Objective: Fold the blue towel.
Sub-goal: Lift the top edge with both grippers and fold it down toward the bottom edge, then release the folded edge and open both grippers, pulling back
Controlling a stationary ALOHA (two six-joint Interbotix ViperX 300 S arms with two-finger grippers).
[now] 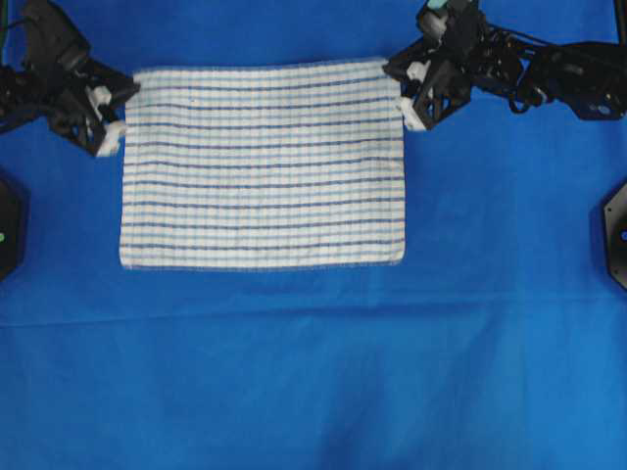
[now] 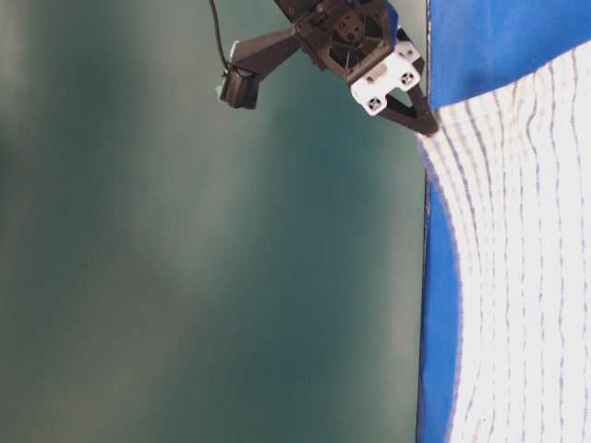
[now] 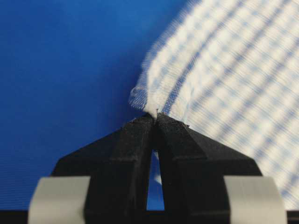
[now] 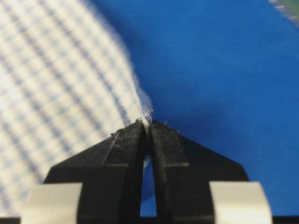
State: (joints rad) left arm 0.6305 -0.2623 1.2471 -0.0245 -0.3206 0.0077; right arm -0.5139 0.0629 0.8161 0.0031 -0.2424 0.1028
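In the overhead view, the white towel with blue stripes [image 1: 263,164] lies spread as a rectangle on the blue-covered tabletop [image 1: 313,372], toward its far edge and roughly centred between the two sides. The left gripper [image 1: 116,132] sits at the towel's far left corner and the right gripper [image 1: 411,116] at its far right corner, each with its jaws brought together on the cloth there. The near edge of the towel lies flat, well apart from both arms. In the table-level view, the scene appears turned on its side: one gripper [image 2: 427,127] pinches a corner of the towel [image 2: 517,277], and from that point the striped cloth curves away from it over the blue covering [image 2: 439,314]. In the left wrist view, the black jaws of the left gripper [image 3: 156,117] are clamped on a frayed towel corner [image 3: 224,79], the fabric stretching away up and right. In the right wrist view, the right gripper [image 4: 145,122] is likewise clamped on a corner, the towel [image 4: 56,93] stretching away up and left.
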